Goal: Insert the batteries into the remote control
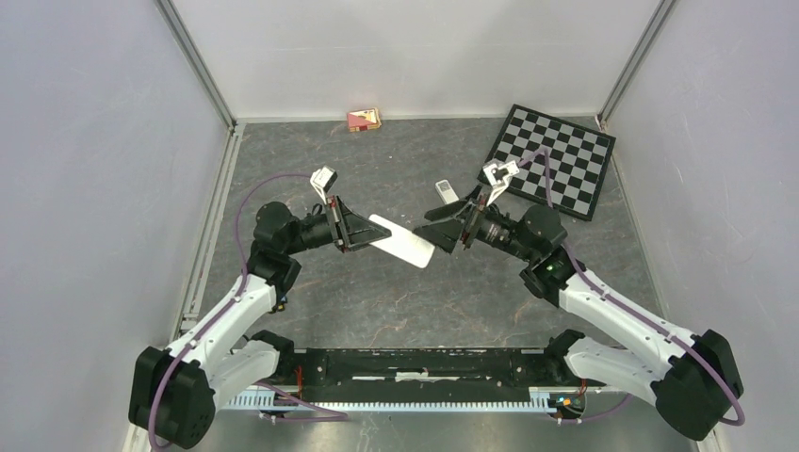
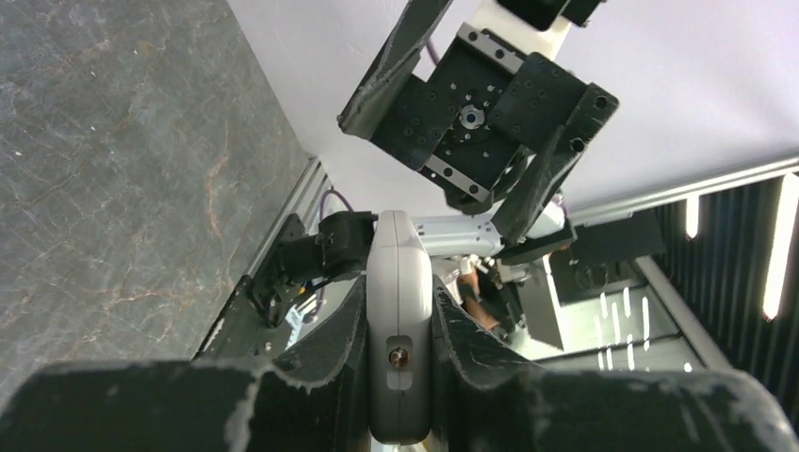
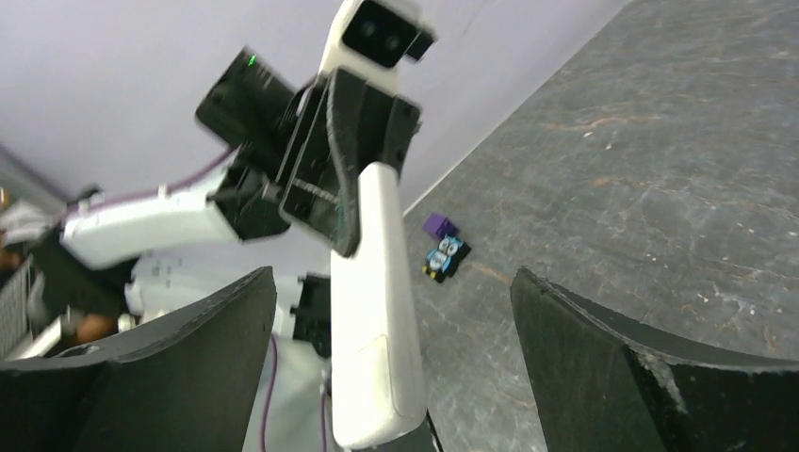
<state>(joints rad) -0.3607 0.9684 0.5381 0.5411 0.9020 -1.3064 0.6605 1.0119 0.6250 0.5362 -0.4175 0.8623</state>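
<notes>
Left jaws clamp remote by one end; long axis, free end aimed at wide-open right jaws, left of checkerboard

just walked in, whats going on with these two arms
The left gripper is shut on a white remote, holding it up off the table with its free end pointing toward the other arm. The right gripper is wide open. Its fingers stand either side of that end with clear gaps, gripping nothing. No batteries can be made out in any view, so loading is not visibly under way.
</notes>
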